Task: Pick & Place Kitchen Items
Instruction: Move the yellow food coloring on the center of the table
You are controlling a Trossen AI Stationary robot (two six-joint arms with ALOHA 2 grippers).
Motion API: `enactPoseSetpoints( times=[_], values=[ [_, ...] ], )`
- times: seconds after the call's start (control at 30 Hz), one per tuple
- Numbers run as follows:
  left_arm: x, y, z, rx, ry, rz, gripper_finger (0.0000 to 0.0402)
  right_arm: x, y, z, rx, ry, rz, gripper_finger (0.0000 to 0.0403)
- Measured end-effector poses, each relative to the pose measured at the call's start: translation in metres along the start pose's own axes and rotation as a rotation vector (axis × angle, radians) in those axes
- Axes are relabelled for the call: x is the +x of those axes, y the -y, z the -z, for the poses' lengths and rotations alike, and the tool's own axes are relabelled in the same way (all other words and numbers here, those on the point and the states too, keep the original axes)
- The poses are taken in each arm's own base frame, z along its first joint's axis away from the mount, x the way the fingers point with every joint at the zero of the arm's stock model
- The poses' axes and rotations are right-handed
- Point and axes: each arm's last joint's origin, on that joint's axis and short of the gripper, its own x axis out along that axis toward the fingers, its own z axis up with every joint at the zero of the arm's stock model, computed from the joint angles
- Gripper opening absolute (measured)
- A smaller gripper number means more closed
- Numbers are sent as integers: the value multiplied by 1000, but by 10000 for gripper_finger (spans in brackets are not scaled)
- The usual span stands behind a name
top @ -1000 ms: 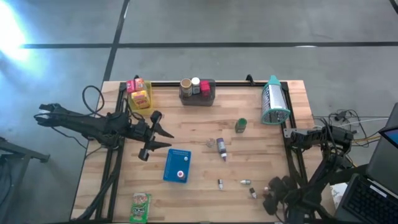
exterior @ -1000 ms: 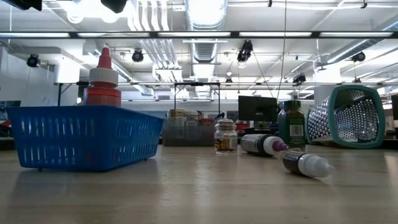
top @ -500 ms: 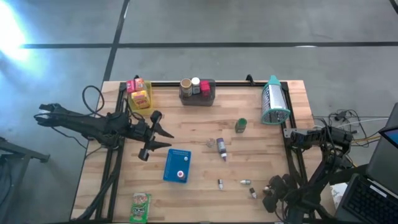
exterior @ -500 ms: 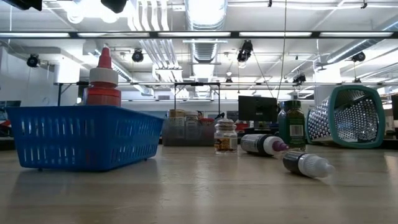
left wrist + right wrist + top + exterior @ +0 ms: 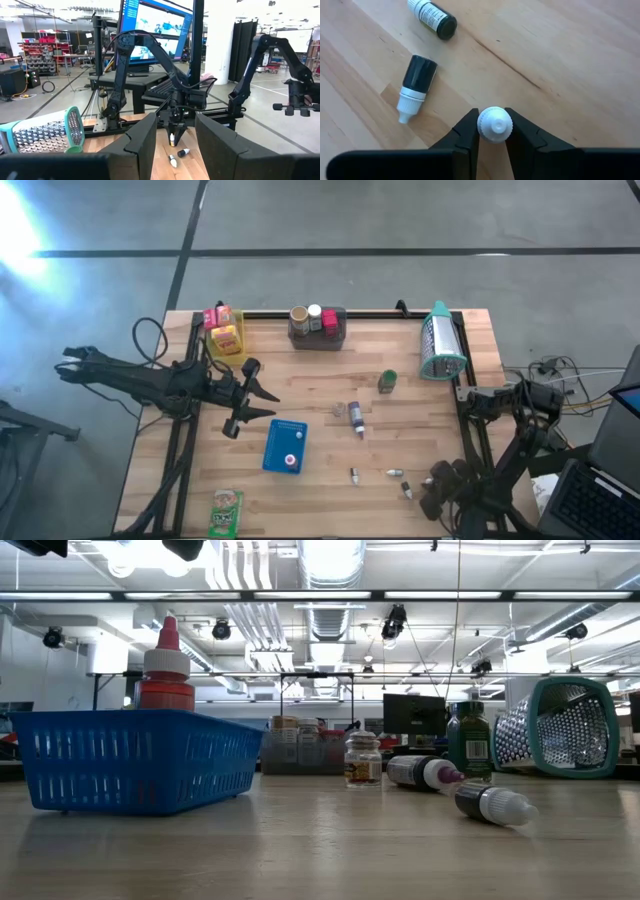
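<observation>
Barely anything has shifted on the table (image 5: 330, 380) — only my right arm has eased slightly by the near right corner, its end effector (image 5: 493, 131) pinching a small white-capped bottle (image 5: 494, 123) upright; my left end effector (image 5: 262, 401) hangs spread wide beside the blue basket (image 5: 272, 448)

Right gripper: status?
Right gripper shut on a small white-capped bottle at the table's front right. Left gripper open, waiting left of centre. Two small dark bottles lie nearby, clear.

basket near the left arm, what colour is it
Blue, a slotted plastic basket with a red-capped bottle standing in it; the low view shows it best.
</observation>
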Motion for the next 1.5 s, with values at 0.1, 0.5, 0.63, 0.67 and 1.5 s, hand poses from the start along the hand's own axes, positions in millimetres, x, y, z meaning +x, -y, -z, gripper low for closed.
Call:
enactPoseSetpoints(
  times=[0.1,0.5,0.63,0.67,1.5],
  values=[
    [0,0,0,0,0,-1,144,-7,-5,-12,13,-15,-15,75],
    [0,0,1,-1,-15,0,144,-23,-33,-124,-157,23,-107,70],
    [0,0,1,-1,-14,0,144,-22,-41,-173,-247,91,-175,78],
    [0,0,1,-1,-14,0,144,-21,-42,-185,-271,109,-191,80],
    [0,0,4,11,-41,1,144,54,-35,-381,-554,245,-315,74]
  ],
)
